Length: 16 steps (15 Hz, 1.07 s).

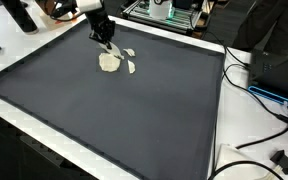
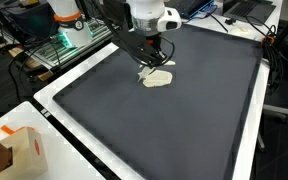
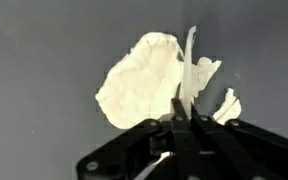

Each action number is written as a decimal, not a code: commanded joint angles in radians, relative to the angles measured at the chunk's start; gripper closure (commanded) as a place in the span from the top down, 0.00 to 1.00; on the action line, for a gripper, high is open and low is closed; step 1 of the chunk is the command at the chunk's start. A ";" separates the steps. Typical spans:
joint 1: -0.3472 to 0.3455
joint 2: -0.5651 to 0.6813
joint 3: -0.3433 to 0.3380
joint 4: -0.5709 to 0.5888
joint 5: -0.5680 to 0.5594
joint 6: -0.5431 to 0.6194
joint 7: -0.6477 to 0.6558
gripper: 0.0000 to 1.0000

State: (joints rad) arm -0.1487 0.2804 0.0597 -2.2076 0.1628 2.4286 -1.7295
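A pale cream, crumpled cloth-like piece [image 3: 142,80] lies on the dark grey mat [image 1: 134,110], toward the mat's far side in both exterior views [image 1: 109,63] [image 2: 159,79]. My gripper [image 3: 184,112] stands right over it, its black fingers [image 3: 175,118] pressed together on a thin white blade-like tool that rises between them. A smaller white flap [image 3: 227,104] lies just beside it. In both exterior views the gripper [image 1: 107,43] [image 2: 152,63] points down at the piece's edge.
A white rim [image 1: 219,120] runs round the mat. Cables [image 1: 269,110] and a black box [image 1: 279,62] lie past one side. A cardboard box [image 2: 12,152] stands at a corner. Racks with electronics [image 1: 164,10] stand behind the arm.
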 commanded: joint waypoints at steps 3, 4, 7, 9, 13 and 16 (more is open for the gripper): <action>0.011 0.078 0.030 0.013 0.085 0.029 -0.004 0.01; 0.014 0.081 0.025 0.016 0.071 0.029 0.010 0.01; 0.008 0.051 0.016 0.006 0.075 0.017 0.045 0.01; 0.009 0.021 0.018 -0.002 0.085 0.005 0.091 0.01; 0.018 -0.025 0.015 -0.013 0.085 -0.008 0.214 0.01; 0.031 -0.053 0.017 -0.015 0.078 -0.024 0.308 0.01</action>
State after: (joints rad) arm -0.1343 0.2749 0.0774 -2.1993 0.2206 2.4277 -1.4971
